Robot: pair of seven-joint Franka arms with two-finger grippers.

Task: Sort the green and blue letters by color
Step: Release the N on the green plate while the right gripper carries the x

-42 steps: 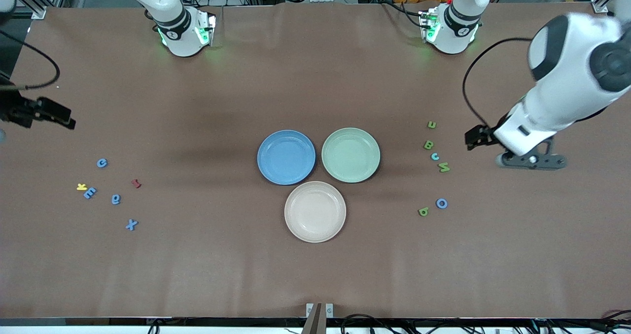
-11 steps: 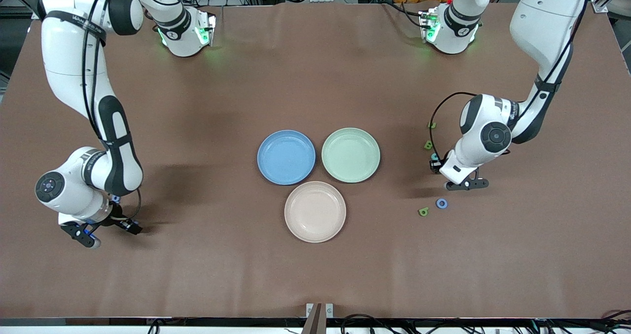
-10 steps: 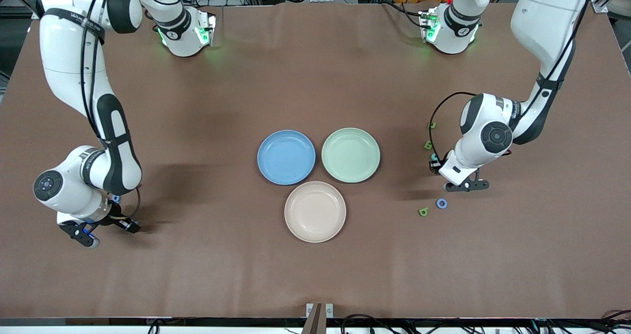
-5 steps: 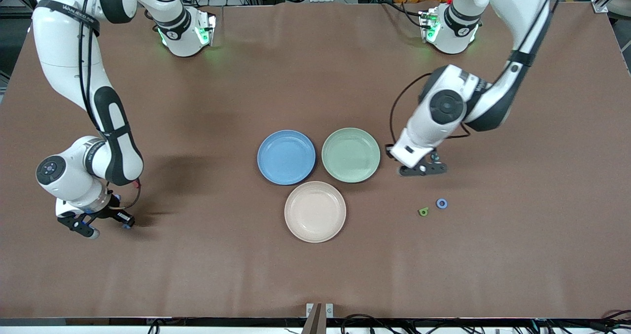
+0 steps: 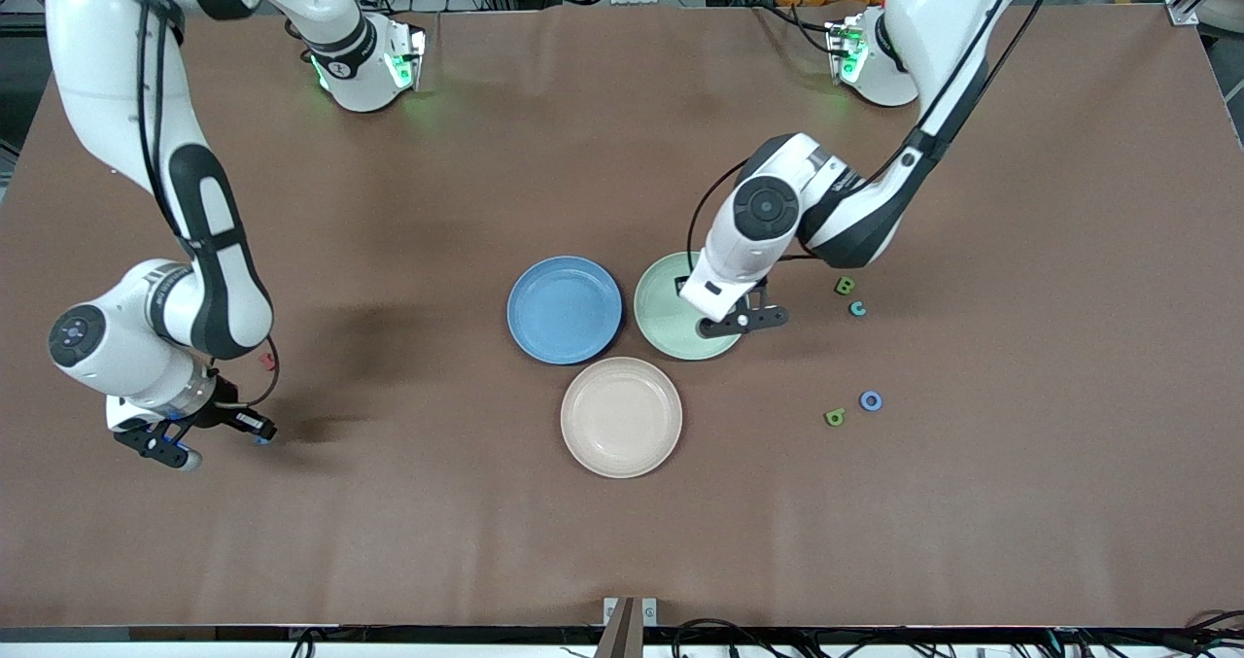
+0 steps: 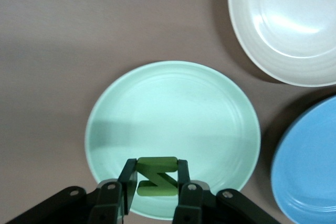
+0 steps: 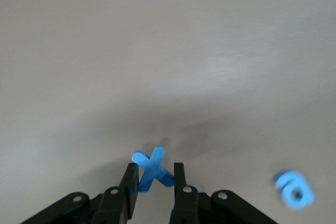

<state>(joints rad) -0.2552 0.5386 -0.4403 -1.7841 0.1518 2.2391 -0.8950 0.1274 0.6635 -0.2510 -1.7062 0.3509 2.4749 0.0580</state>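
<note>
Front view: the left gripper (image 5: 741,322) hangs over the green plate (image 5: 671,298), at the rim nearest the loose letters; the right gripper (image 5: 165,444) is low at the right arm's end of the table (image 5: 622,541). A green B (image 5: 845,286) lies toward the left arm's end.

Left wrist view: the fingers (image 6: 127,177) pinch a green N (image 6: 156,181) above the plate's edge.

Right wrist view: the fingers (image 7: 178,178) are clamped on a blue x (image 7: 151,169) — a blurred blue letter (image 7: 294,188) lies nearby on the table.
</note>
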